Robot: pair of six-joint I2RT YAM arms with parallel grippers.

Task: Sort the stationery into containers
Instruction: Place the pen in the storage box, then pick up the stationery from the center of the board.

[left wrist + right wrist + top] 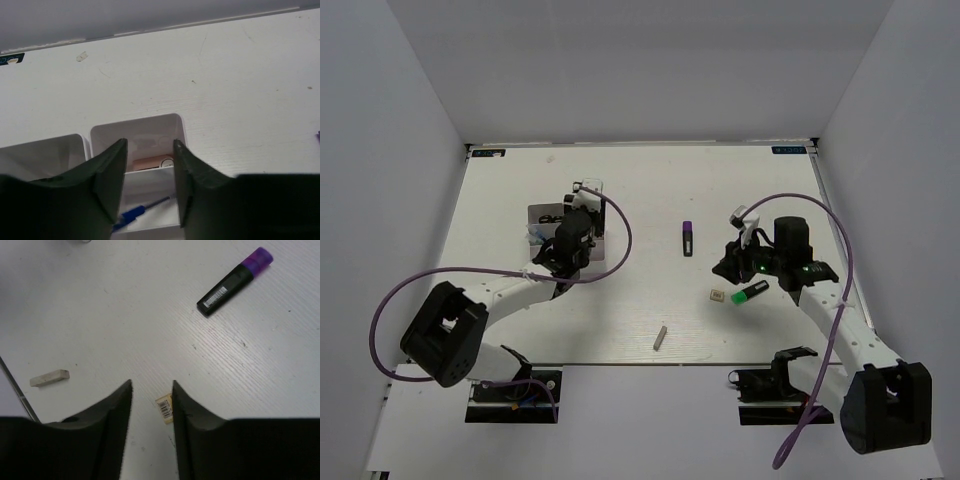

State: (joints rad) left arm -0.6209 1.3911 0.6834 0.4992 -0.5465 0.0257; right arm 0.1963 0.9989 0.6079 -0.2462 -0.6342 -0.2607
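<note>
- Hovering over the white divided tray (136, 131), my left gripper (150, 145) is open, its fingers apart with nothing between them.
- My own fingers cut off most of the tray in the left wrist view. I see only the far right compartment, part of the one nearer to me, and a corner of a left-hand compartment.
- A thin blue pen (132, 216) lies in the nearer compartment, its lower end hidden behind my left finger.
- A pinkish-brown block (150, 162) lies in the far compartment. A small round thing is beside it, and I cannot tell what that is.
- From above, my left arm covers much of the tray (541, 214), and its other contents are too small to make out.
- My right gripper (151, 385) is open too, well above the bench (520, 180).
- The tiny beige cube (165, 409), barcode up, lies on the bench well below the fingers, seen through the gap between them. It appears just beside the right one and partly hidden by it, but not clamped.
- The purple marker (235, 282) lies farther out, well apart from the cube.
- The short grey stick (49, 378) lies off to the left.
- The green highlighter (754, 291) shows only from above, just beside the cube and near my right arm.
</note>
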